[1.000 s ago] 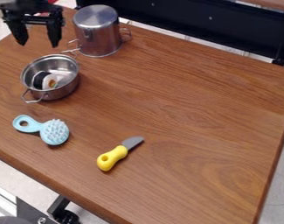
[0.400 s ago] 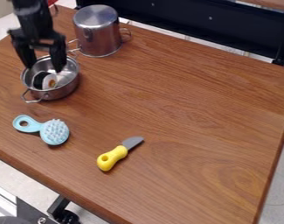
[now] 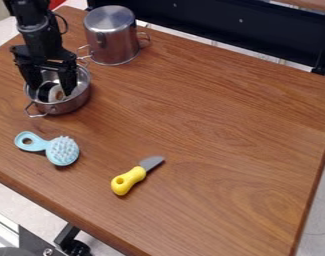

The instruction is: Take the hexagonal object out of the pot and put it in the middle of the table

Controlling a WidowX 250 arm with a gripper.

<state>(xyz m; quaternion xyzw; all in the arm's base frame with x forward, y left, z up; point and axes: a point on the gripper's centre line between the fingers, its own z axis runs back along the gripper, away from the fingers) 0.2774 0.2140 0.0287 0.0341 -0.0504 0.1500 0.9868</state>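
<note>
My gripper (image 3: 52, 92) is over the open metal pot (image 3: 76, 102) at the left, its two fingers apart and reaching down inside the rim. Between the fingertips lies the black and white hexagonal object (image 3: 56, 94), a sushi-roll-like piece on the pot's floor, partly hidden by the fingers. The wooden table (image 3: 211, 130) stretches to the right of the pot.
A taller upside-down metal pot (image 3: 112, 37) stands just behind the open one. In front are a light blue brush (image 3: 61, 150) and a yellow-handled toy knife (image 3: 130, 180). A dark panel runs behind the table's back edge.
From above and behind the pot, my gripper has come forward and down until its fingers are inside the rim. The hexagonal object and the pots have not moved.
</note>
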